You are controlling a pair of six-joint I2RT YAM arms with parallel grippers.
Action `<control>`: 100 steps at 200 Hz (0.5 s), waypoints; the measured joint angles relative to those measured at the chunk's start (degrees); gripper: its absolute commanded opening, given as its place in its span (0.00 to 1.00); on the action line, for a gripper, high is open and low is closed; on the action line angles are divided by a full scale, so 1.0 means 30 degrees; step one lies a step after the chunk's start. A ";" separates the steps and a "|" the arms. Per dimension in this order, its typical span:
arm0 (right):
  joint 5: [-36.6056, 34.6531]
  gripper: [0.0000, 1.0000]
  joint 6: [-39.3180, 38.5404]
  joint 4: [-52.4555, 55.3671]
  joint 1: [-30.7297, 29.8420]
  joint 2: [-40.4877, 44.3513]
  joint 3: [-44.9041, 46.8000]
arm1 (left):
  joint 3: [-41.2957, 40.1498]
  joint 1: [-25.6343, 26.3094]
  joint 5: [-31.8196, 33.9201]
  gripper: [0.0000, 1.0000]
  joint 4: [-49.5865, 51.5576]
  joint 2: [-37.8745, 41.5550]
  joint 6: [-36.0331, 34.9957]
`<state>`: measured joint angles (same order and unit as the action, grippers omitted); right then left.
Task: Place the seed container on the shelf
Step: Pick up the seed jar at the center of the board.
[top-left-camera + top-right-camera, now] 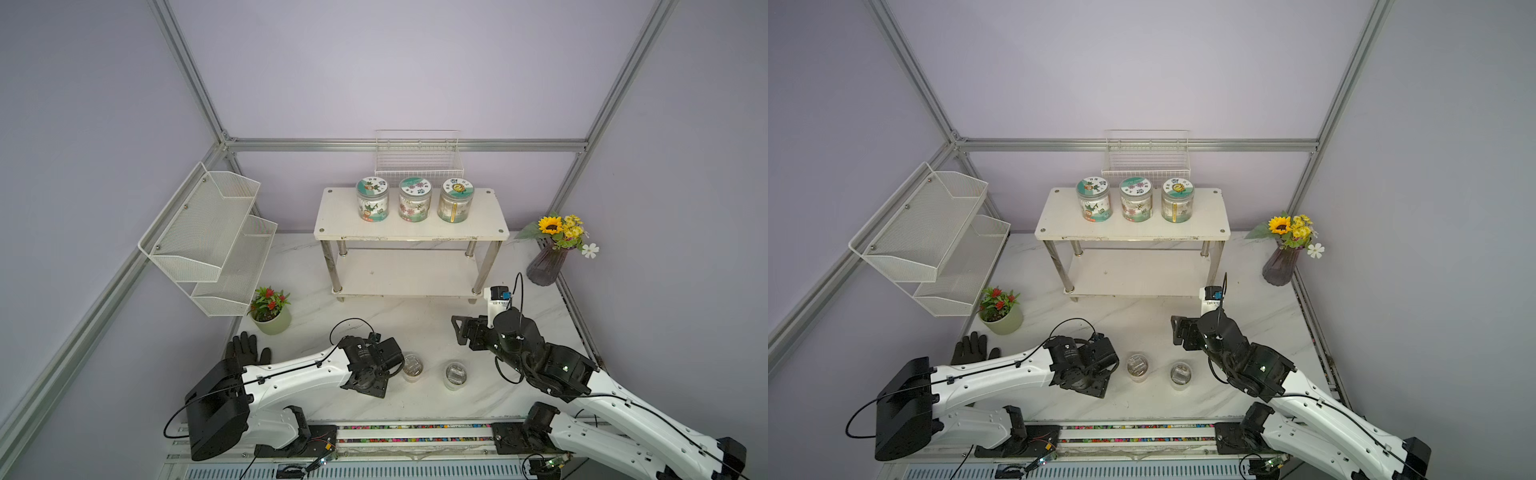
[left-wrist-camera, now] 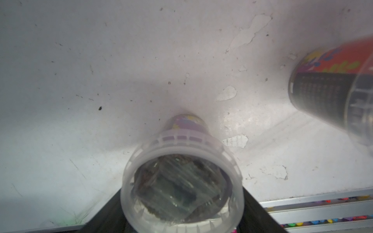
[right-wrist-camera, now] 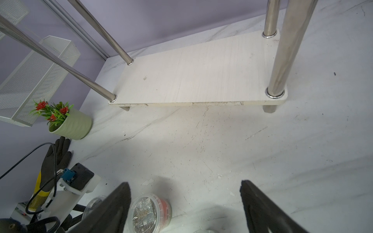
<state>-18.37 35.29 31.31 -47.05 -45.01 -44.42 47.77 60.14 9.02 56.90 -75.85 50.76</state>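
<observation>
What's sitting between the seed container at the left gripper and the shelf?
Nothing: in both top views only bare tabletop separates the seed container from the shelf.

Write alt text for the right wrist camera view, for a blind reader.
The right gripper, fingers open and empty, faces the shelf, whose lower board is bare. A seed container stands on the table by one finger; a potted plant and a glove sit farther off.

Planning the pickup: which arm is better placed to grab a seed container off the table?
Left. The left gripper flanks one seed container, as its wrist view shows; the right gripper hangs open, apart from it and the two other seed containers.
</observation>
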 measured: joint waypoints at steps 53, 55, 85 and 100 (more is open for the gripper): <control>0.0007 0.88 0.0000 -0.0015 0.0000 0.0000 0.0029 | 0.0007 0.0000 0.0117 0.71 0.0342 0.0022 -0.0138; 0.0007 0.88 0.0000 -0.0015 0.0000 0.0000 0.0036 | 0.0007 0.0000 0.0124 0.71 0.0350 0.0029 -0.0138; 0.0007 0.88 0.0000 -0.0015 0.0000 0.0007 0.0073 | 0.0073 0.0000 0.0219 0.70 0.0648 0.0044 -0.0138; 0.0007 0.88 0.0000 -0.0015 0.0000 0.0000 0.0080 | 0.0277 0.0000 0.0328 0.70 0.0896 0.0044 -0.0138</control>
<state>-18.35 35.29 31.27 -47.05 -45.01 -44.18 48.60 60.14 10.00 59.59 -75.72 50.35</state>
